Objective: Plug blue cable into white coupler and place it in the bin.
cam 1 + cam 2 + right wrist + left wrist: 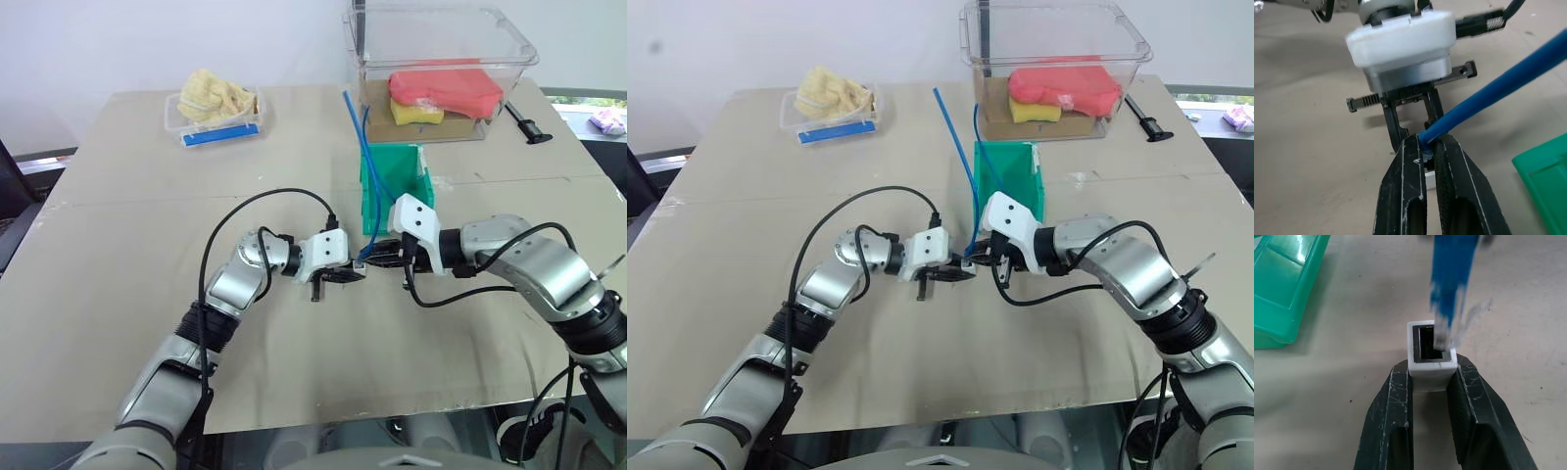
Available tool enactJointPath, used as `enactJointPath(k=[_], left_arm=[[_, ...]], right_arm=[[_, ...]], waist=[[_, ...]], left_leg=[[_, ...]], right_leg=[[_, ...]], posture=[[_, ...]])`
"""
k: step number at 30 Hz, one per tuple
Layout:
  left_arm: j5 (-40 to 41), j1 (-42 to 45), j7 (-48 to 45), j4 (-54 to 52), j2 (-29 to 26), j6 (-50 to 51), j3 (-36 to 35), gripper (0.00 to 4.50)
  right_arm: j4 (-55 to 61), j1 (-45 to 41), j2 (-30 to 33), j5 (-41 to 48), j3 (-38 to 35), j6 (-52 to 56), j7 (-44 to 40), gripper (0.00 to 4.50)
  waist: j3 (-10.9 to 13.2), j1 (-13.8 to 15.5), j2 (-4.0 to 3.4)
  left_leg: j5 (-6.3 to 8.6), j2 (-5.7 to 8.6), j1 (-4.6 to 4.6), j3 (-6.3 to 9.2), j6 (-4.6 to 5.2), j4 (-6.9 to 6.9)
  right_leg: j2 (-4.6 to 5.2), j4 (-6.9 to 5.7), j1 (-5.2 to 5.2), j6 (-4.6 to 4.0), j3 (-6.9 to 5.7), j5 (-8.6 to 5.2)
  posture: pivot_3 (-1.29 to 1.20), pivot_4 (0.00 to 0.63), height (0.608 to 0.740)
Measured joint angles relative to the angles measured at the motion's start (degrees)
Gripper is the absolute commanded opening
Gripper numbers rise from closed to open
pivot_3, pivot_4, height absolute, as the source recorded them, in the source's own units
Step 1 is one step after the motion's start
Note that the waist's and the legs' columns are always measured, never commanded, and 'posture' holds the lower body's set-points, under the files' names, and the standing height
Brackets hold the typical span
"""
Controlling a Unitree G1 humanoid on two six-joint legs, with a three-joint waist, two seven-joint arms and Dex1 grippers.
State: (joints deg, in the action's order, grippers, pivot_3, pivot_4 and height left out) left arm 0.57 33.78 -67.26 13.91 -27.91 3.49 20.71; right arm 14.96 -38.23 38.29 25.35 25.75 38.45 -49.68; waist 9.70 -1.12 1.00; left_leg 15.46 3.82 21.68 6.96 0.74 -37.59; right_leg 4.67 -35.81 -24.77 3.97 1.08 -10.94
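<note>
Your left gripper (1432,382) has its fingers clamped on the white coupler (1431,360), its dark socket facing away from them; your right gripper (1426,147) has its fingers closed on the blue cable (1488,93) just behind the plug, whose tip sits at the socket mouth; you cannot tell whether it is seated; the cable rises from the fingers over the green bin (397,186), which stands on the desk (127,245) just beyond both grippers.
</note>
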Motion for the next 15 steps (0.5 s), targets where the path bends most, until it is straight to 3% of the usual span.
enactJointPath(k=[15], left_arm=[[0.03, 0.97, -1.62, 1.88, 0.08, -1.87, 0.12, 0.40]], right_arm=[[-5.90, -2.96, -1.65, -8.33, 0.49, -4.14, -9.19, 0.00]], waist=[[-0.03, 0.05, 0.01]], left_leg=[[-0.01, -0.01, -0.03, 0.01, -0.01, -0.03]], right_leg=[[-0.02, -0.04, 0.00, -0.02, 0.00, 0.01]], posture=[[0.00, 0.150, 0.740]])
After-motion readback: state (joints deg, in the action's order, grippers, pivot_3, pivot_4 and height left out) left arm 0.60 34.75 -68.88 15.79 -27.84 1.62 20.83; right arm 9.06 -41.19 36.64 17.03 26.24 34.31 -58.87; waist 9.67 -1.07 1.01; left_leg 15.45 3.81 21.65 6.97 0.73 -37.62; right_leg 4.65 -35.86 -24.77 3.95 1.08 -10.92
